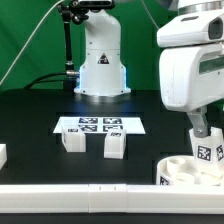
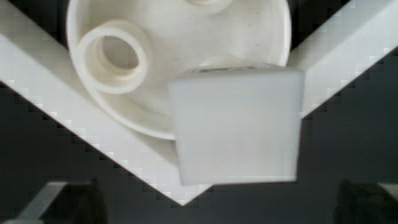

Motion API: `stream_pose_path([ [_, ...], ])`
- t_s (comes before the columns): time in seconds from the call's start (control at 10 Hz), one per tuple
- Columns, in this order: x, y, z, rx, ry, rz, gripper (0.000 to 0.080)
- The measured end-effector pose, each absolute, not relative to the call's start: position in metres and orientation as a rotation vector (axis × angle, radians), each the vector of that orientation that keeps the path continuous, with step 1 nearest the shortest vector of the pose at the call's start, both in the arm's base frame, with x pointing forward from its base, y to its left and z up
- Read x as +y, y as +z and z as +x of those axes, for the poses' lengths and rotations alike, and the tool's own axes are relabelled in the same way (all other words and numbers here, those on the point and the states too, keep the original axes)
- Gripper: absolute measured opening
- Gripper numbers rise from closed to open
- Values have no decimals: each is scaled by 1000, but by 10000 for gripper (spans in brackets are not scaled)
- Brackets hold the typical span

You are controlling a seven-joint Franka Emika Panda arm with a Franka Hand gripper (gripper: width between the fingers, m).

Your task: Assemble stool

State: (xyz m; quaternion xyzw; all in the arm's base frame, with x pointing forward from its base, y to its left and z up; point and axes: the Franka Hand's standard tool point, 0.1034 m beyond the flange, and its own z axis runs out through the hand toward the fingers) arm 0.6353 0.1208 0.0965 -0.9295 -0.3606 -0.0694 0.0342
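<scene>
Your gripper (image 2: 199, 200) hovers with jaws wide apart and empty over a leg (image 2: 237, 125) standing on the disc seat (image 1: 188, 172) at the exterior view's four o'clock, and closing off-centre could, I judge, tip it out of its socket.
</scene>
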Motion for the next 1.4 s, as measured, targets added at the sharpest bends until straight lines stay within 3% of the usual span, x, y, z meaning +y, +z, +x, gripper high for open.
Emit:
stream_pose_path([
  [0.5,120,74,632,-1026,-202,-2890,648],
  [0.8,121,74,633,-1010,-205,-2896,648],
  [0.9,123,75,633,-1007,-207,-2896,557],
  [1.0,123,75,633,-1006,-207,-2897,373],
  [1.1,122,74,633,-1004,-206,-2897,337],
  [1.4,121,74,633,-944,-204,-2915,337],
])
